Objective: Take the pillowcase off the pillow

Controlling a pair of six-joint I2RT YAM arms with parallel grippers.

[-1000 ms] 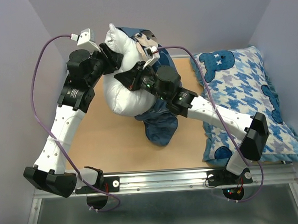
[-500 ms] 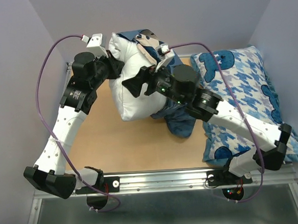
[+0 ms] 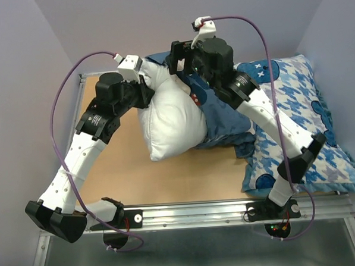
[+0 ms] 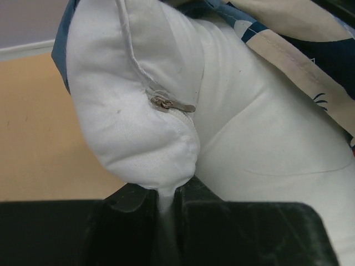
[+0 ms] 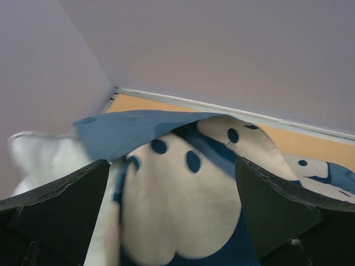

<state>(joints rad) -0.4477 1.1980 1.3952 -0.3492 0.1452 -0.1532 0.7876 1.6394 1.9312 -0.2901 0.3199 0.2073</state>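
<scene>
The white pillow point(image 3: 172, 118) stands tilted on the table, more than half of it bare. Its zipper pull point(image 4: 172, 104) shows in the left wrist view. My left gripper point(image 3: 145, 93) is shut on a pinch of white fabric at the pillow's corner point(image 4: 165, 197). The dark blue pillowcase point(image 3: 224, 115) hangs bunched over the pillow's far and right side. Its cream monkey-face print point(image 5: 183, 205) shows in the right wrist view. My right gripper point(image 3: 176, 58) hovers at the case's far top edge. There its jaws stand wide open with the cloth loose between the fingers point(image 5: 277, 205).
A blue-and-white houndstooth pillow point(image 3: 295, 103) with cartoon heads lies along the right side of the wooden table point(image 3: 119, 166). Grey walls close in the back and both sides. A metal rail point(image 3: 193, 214) carries both arm bases at the near edge.
My right gripper has opened, let go of the pillowcase and swung to the far top of the pillow. The left gripper has closed on the pillow's corner and moved lower. The case has slid to the right.
</scene>
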